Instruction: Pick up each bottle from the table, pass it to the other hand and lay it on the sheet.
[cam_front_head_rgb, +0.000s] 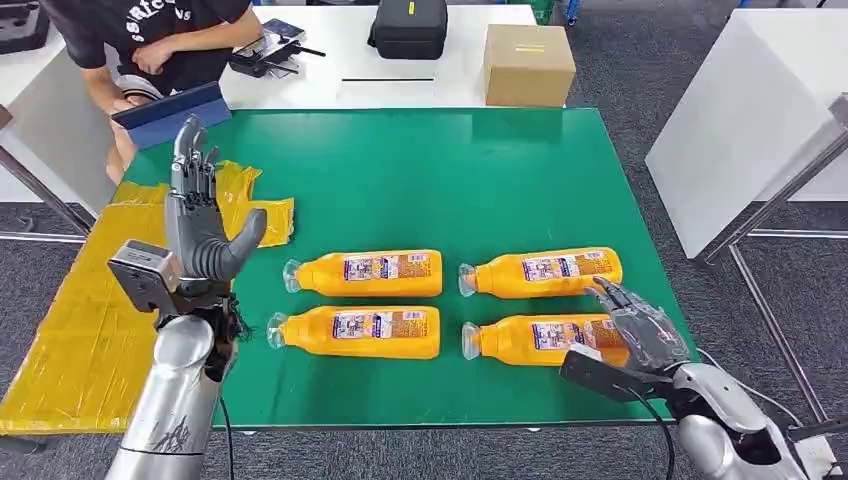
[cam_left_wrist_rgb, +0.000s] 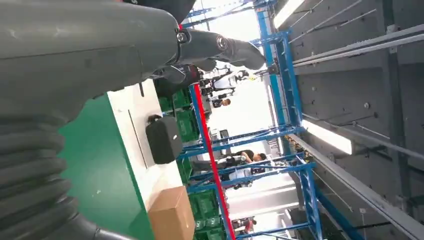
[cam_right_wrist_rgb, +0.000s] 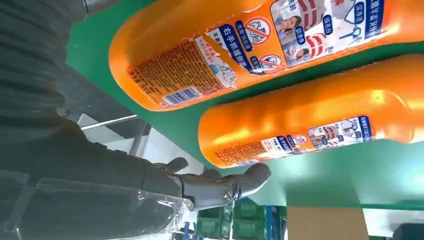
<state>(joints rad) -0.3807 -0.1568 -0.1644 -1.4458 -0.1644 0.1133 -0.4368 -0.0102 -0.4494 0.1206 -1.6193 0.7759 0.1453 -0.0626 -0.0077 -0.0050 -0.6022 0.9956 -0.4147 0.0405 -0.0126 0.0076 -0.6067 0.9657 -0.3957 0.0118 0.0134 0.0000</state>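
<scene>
Four orange plastic bottles (cam_front_head_rgb: 372, 273) lie in two rows on the green desk (cam_front_head_rgb: 450, 170) beside the yellow sheet (cam_front_head_rgb: 70, 330), left hand (cam_front_head_rgb: 200, 215) raised empty with fingers spread, right hand (cam_front_head_rgb: 640, 325) open over the nearest right bottle (cam_front_head_rgb: 535, 340).

The bottle (cam_right_wrist_rgb: 260, 50) nearest the right wrist camera carries a label with Chinese print, a barcode and red prohibition signs, too small to read surely. The person's black shirt (cam_front_head_rgb: 150, 20) at the desk's far-left corner bears partly hidden white lettering.
</scene>
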